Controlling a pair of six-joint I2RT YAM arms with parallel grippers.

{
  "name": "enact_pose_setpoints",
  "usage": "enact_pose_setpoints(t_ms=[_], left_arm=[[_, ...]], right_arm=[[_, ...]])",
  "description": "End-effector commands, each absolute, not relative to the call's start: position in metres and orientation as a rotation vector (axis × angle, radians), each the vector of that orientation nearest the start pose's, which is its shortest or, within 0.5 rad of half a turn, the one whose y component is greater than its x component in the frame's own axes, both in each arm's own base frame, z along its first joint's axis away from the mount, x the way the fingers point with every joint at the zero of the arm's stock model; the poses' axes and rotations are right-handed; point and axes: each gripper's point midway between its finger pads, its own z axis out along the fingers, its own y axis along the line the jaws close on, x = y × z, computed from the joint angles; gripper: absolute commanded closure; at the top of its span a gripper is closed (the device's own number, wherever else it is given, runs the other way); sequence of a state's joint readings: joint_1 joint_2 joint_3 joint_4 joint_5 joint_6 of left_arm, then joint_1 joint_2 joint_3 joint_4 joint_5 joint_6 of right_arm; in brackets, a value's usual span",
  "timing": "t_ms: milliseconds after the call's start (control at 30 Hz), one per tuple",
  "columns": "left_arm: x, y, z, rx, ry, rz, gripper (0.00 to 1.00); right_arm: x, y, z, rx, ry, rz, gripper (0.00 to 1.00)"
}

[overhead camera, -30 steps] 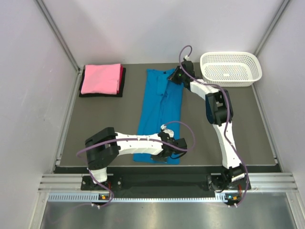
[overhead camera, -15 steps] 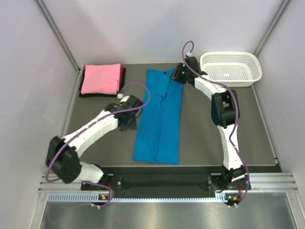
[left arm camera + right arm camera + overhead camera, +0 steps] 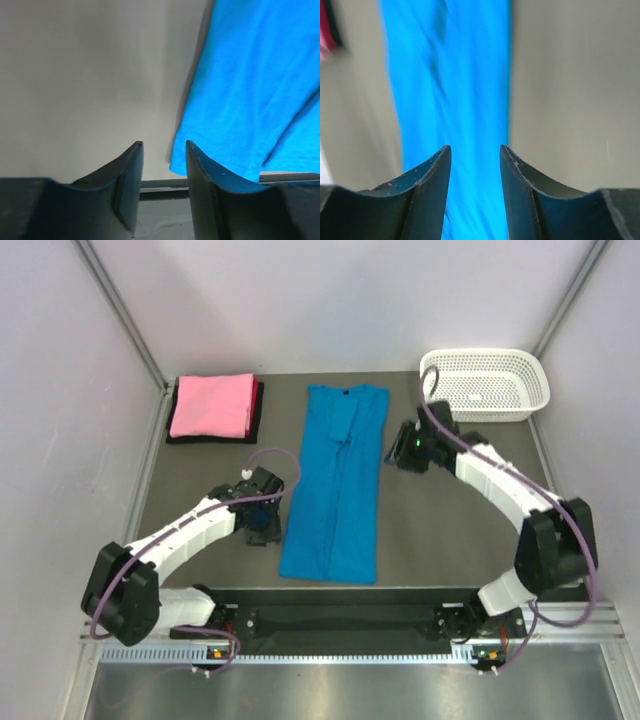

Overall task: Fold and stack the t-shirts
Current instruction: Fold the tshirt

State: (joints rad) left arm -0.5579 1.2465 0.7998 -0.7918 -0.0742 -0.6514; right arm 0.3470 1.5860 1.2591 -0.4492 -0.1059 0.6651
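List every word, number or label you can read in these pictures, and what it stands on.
No text is readable in any view.
white basket: a small pale patch inside, too small to read.
blue t-shirt, pink t-shirt: no print shows.

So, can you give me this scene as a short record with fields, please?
blue shirt: folded into a long strip, flat, in the middle
pink shirt: folded, on the dark shirt, far left
basket: far right
left jaws: open, empty, left of the blue shirt
right jaws: open, empty, right of the blue shirt
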Motion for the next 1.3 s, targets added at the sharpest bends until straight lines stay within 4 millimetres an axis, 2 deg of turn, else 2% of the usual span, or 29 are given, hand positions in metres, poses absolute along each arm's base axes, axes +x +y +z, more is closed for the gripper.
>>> enact_pose_setpoints(t_ms=[0, 33, 67, 100, 133, 167, 200, 233, 300, 433, 567, 600, 733, 800, 900, 1033, 1167, 1267], left_arm=[[0.191, -0.153, 0.047, -0.187, 2.841, -0.289, 0.57], [0.188, -0.152, 0.041, -0.203, 2.851, -0.281, 0.57], [0.179, -0.153, 0.034, -0.207, 2.882, -0.304, 0.57], [0.177, -0.154, 0.032, -0.212, 2.887, -0.316, 0.57], [0.175, -0.155, 0.031, -0.231, 2.888, -0.323, 0.57], [0.170, -0.153, 0.027, -0.237, 2.896, -0.316, 0.57], [0.169, -0.153, 0.028, -0.242, 2.890, -0.318, 0.57], [0.165, -0.151, 0.025, -0.253, 2.896, -0.307, 0.57], [0.160, -0.151, 0.023, -0.268, 2.899, -0.300, 0.57], [0.148, -0.159, 0.018, -0.252, 2.923, -0.307, 0.57], [0.145, -0.163, 0.016, -0.254, 2.923, -0.299, 0.57], [0.144, -0.163, 0.015, -0.257, 2.929, -0.291, 0.57], [0.141, -0.163, 0.015, -0.253, 2.937, -0.287, 0.60], [0.144, -0.154, 0.016, -0.247, 2.915, -0.201, 0.59], [0.153, -0.153, 0.033, -0.220, 2.873, -0.149, 0.58], [0.163, -0.158, 0.058, -0.207, 2.812, -0.167, 0.54], [0.161, -0.167, 0.063, -0.219, 2.802, -0.276, 0.52], [0.155, -0.169, 0.056, -0.243, 2.817, -0.311, 0.52]], right_arm=[[0.303, 0.196, 0.131, 0.310, 2.565, 0.590, 0.56], [0.278, 0.196, 0.112, 0.302, 2.615, 0.581, 0.55], [0.259, 0.210, 0.118, 0.244, 2.602, 0.633, 0.55], [0.245, 0.215, 0.113, 0.282, 2.619, 0.656, 0.55], [0.223, 0.222, 0.098, 0.255, 2.656, 0.667, 0.55], [0.214, 0.226, 0.101, 0.299, 2.646, 0.704, 0.55], [0.201, 0.225, 0.088, 0.309, 2.667, 0.699, 0.55], [0.189, 0.231, 0.089, 0.281, 2.659, 0.721, 0.56], [0.176, 0.228, 0.076, 0.319, 2.671, 0.683, 0.57], [0.145, 0.235, 0.057, 0.295, 2.717, 0.705, 0.58], [0.134, 0.242, 0.049, 0.302, 2.720, 0.747, 0.59], [0.137, 0.240, 0.048, 0.308, 2.699, 0.723, 0.59], [0.127, 0.243, 0.039, 0.293, 2.730, 0.683, 0.60], [0.125, 0.245, 0.036, 0.295, 2.729, 0.681, 0.60], [0.119, 0.249, 0.030, 0.299, 2.742, 0.690, 0.63], [0.113, 0.245, 0.022, 0.295, 2.773, 0.615, 0.70], [0.111, 0.239, 0.019, 0.299, 2.777, 0.578, 0.71], [0.109, 0.237, 0.018, 0.291, 2.779, 0.557, 0.67]])
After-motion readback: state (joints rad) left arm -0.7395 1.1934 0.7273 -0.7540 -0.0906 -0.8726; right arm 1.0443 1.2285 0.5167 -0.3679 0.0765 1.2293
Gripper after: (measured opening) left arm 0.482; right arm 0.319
